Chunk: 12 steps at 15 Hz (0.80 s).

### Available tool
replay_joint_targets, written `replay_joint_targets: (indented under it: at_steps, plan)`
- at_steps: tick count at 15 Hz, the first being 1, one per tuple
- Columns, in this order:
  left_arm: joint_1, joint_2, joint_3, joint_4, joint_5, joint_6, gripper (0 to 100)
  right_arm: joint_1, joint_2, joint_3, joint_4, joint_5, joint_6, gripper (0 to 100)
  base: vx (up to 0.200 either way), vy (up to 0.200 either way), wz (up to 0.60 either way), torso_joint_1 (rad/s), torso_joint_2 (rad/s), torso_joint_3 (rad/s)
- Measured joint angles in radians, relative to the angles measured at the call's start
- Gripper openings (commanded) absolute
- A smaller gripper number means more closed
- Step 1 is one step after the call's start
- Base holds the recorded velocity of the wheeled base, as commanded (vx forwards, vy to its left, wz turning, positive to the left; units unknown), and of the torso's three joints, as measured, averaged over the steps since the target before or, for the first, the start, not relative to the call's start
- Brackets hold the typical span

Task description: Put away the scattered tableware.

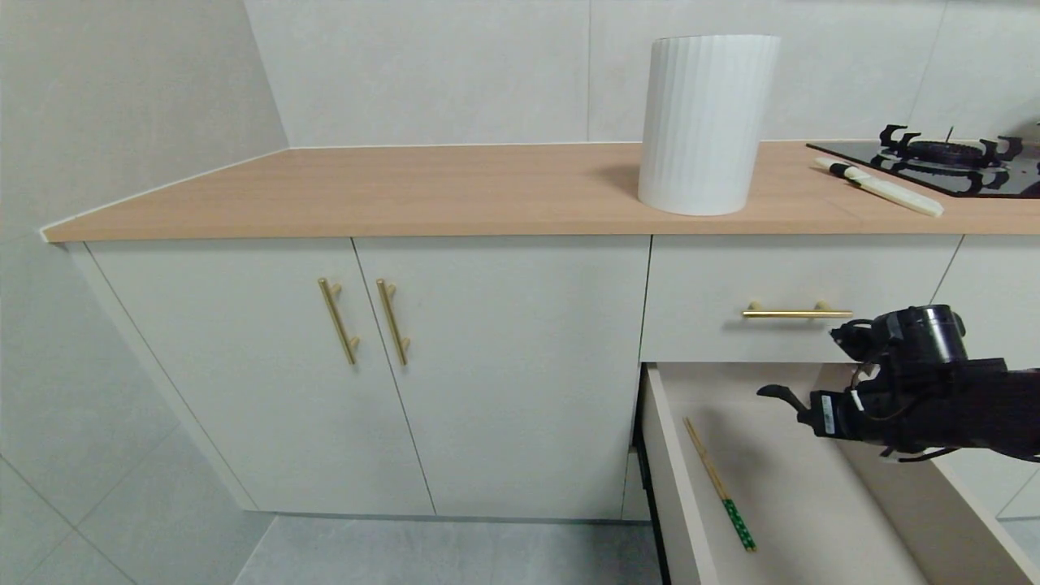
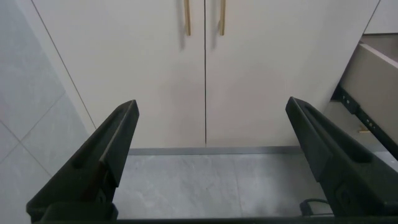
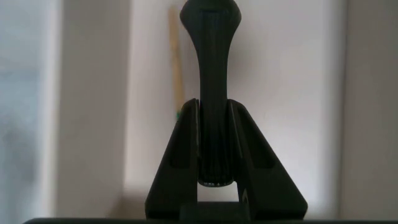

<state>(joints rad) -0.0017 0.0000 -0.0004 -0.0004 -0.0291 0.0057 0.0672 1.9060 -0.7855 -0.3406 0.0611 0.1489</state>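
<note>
- Risk, as I judge it: the right claw (image 1: 773, 393) hangs low inside the open drawer (image 1: 662, 455). If it rises carelessly, it could clip the closed drawer front above it or the side wall, jolting the chopsticks (image 1: 720, 485).
- The knife (image 1: 881, 186) lies on the bench (image 1: 406, 191), right by the hob (image 1: 934, 162). It looks slim and flat, so a poor pinch could skid it onto the hob or off the front edge.
- The white ribbed container (image 1: 704, 122) stands at 9 o'clock from the knife and could be knocked by a wide swing.
- The right claw is closed on a dark spoon-like utensil and holds it.
- The chopsticks lie on the drawer floor at 7 o'clock from the right claw, apart from it. The knife is at 1 o'clock from it, well apart.
- The left claw (image 2: 211, 109) is spread wide and empty, facing the cupboard doors (image 2: 205, 62).
</note>
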Motion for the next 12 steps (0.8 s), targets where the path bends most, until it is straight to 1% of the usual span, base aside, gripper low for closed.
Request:
replay_joint_targets:
  at_steps: [3,6,12]
  plan:
    - [0.0,0.0,0.0,0.0,0.0,0.0,100,0.003,0.146,0.029,-0.136,-0.024,0.001,0,0.0,0.0,0.0,0.0,0.0,0.0]
    - [0.0,0.0,0.0,0.0,0.0,0.0,100,0.01,0.27,0.056,-0.232,-0.068,0.0,0,0.0,0.0,0.0,0.0,0.0,0.0]
    - [0.0,0.0,0.0,0.0,0.0,0.0,100,0.02,0.375,0.066,-0.246,-0.087,0.0,0,0.0,0.0,0.0,0.0,0.0,0.0]
